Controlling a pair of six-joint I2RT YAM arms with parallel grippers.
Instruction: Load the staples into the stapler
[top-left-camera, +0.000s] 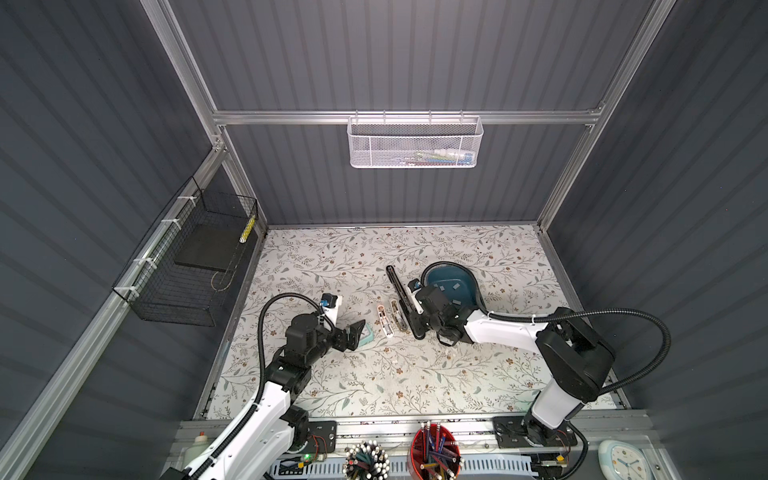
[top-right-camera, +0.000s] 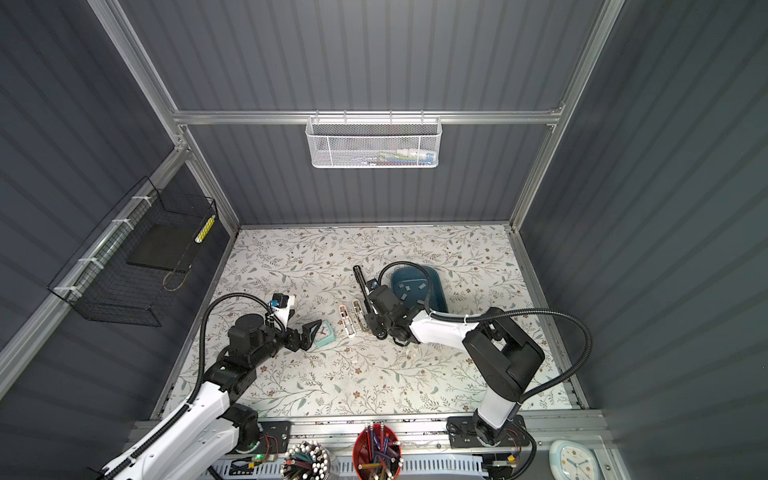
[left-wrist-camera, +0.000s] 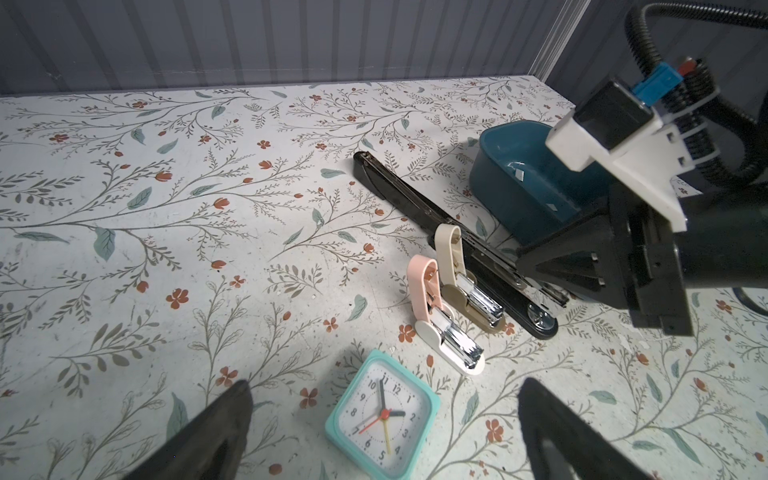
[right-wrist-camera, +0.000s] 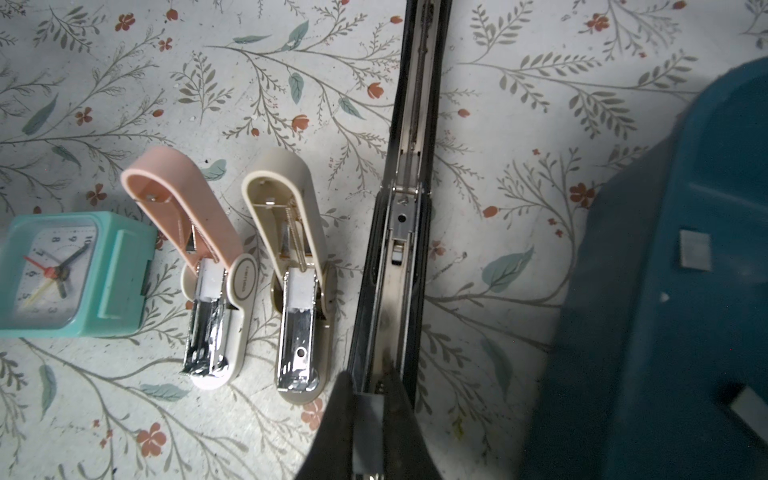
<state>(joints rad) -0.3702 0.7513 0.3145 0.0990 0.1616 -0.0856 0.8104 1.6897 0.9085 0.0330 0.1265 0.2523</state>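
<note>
Left end effector (left-wrist-camera: 386, 388) wide; right (right-wrist-camera: 367, 384) pinched.

I get both top views from high overhead, looking down on the whole table (top-left-camera: 374, 374), while my wrist cameras sit close and low, sharing the pink stapler (left-wrist-camera: 428, 291) and clock (left-wrist-camera: 382, 419).

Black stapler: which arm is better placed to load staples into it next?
Right, most likely. The right gripper is shut on a staple strip at the open channel of the black stapler. The left gripper is open and empty, over by the clock.
</note>
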